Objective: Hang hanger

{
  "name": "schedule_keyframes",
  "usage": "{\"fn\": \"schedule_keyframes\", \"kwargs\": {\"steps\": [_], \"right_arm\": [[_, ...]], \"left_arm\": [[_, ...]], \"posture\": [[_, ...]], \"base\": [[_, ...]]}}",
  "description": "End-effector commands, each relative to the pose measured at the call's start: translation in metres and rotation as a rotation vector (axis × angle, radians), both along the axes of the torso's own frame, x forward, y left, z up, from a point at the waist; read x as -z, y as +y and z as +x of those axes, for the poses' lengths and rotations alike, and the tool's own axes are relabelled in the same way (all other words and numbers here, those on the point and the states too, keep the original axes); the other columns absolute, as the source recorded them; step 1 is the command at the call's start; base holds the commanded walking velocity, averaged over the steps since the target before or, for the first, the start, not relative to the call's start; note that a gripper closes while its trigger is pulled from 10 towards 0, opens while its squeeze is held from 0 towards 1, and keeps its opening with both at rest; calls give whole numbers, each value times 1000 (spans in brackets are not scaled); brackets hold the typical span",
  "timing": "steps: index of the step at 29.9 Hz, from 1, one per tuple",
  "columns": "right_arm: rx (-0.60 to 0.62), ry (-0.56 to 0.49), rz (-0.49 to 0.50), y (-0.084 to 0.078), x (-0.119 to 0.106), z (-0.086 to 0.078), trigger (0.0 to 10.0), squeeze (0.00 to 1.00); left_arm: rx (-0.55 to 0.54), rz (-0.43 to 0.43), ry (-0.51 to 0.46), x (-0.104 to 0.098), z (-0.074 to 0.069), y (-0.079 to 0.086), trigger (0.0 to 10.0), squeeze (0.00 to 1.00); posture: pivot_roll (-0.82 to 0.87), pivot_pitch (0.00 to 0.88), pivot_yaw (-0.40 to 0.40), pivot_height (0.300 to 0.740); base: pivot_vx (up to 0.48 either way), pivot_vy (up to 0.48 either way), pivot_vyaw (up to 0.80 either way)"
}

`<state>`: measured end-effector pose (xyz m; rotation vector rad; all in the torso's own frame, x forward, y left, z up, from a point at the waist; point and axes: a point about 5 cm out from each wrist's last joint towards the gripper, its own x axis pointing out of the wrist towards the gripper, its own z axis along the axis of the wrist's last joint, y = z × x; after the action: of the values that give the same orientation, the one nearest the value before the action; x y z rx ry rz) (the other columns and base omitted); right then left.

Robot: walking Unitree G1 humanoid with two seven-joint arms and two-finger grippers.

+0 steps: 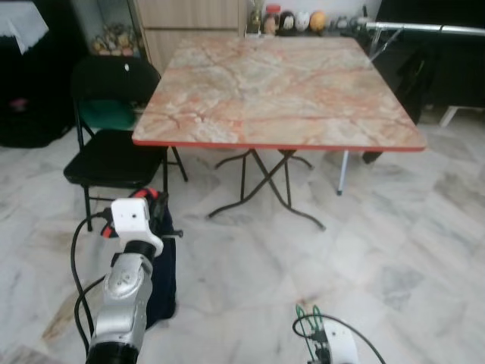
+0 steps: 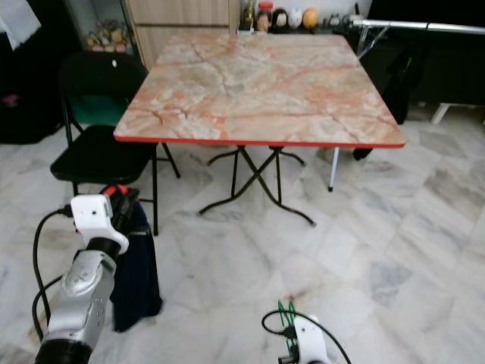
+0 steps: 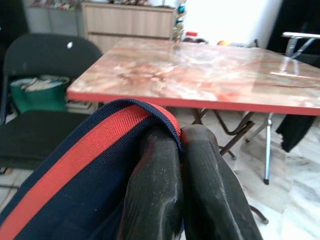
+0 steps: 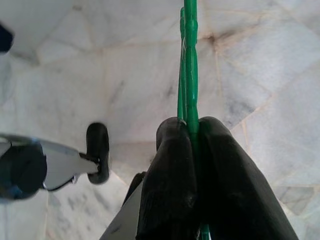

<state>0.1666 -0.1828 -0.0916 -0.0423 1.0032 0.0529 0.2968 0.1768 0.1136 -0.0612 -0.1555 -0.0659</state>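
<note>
My left gripper (image 3: 181, 134) is shut on the collar band of a navy garment with a red stripe (image 3: 85, 165). In the eye views that garment (image 1: 163, 277) hangs from the raised left gripper (image 1: 155, 203) down toward the floor, beside a black chair. My right gripper (image 4: 192, 124) is shut on a thin green hanger (image 4: 189, 60), held low over the marble floor. The hanger's green tip (image 1: 301, 311) shows at the bottom of the left eye view, above the right wrist. A silver rail (image 1: 424, 29) runs across the far right, behind the table.
A folding table with a marbled orange top (image 1: 280, 91) stands straight ahead on crossed black legs. The black folding chair (image 1: 114, 155) sits at its left. Dark cloth hangs under the rail (image 1: 413, 76). Jars line a shelf (image 1: 292, 21) at the back.
</note>
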Motion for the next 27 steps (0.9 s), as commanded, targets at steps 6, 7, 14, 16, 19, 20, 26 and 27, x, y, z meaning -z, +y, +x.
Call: {"fn": "schedule_keyframes", "kwargs": {"steps": [6, 7, 14, 16, 19, 20, 26, 27], "right_arm": [[89, 1, -1, -13, 0, -4, 10000, 0], [88, 1, 1, -13, 0, -5, 10000, 0], [54, -7, -2, -13, 0, -3, 10000, 0], [61, -9, 3, -13, -1, -3, 10000, 0], [45, -8, 2, -13, -1, -3, 10000, 0], [40, -7, 0, -12, -1, -3, 10000, 0], [28, -5, 3, -12, -1, -2, 10000, 0], [24, -3, 2, -12, -1, -2, 10000, 0]], "left_arm": [[41, -7, -61, -14, 1, -4, 10000, 0], [43, -7, -63, -15, 1, -4, 10000, 0], [46, -8, -72, -17, 1, -4, 10000, 0], [46, -10, -79, -19, 1, -4, 10000, 0], [40, -9, -100, -25, 2, -3, 10000, 0], [35, -13, -110, -28, 3, -3, 10000, 0], [25, -37, -161, -45, 8, -1, 10000, 0], [26, -28, -187, -53, 10, -2, 10000, 0]], "posture": [[-14, 0, 10, 740], [-12, 0, 10, 740], [-9, 0, 8, 740], [-10, 0, 7, 740], [-10, 0, 7, 740], [-10, 0, 7, 740], [-11, 0, 7, 740], [-13, 0, 6, 740]], "base": [[336, 0, -210], [356, 0, -725], [367, 0, -313], [369, 0, 0], [371, 0, 0], [371, 0, 0], [373, 0, 0], [375, 0, 0]]}}
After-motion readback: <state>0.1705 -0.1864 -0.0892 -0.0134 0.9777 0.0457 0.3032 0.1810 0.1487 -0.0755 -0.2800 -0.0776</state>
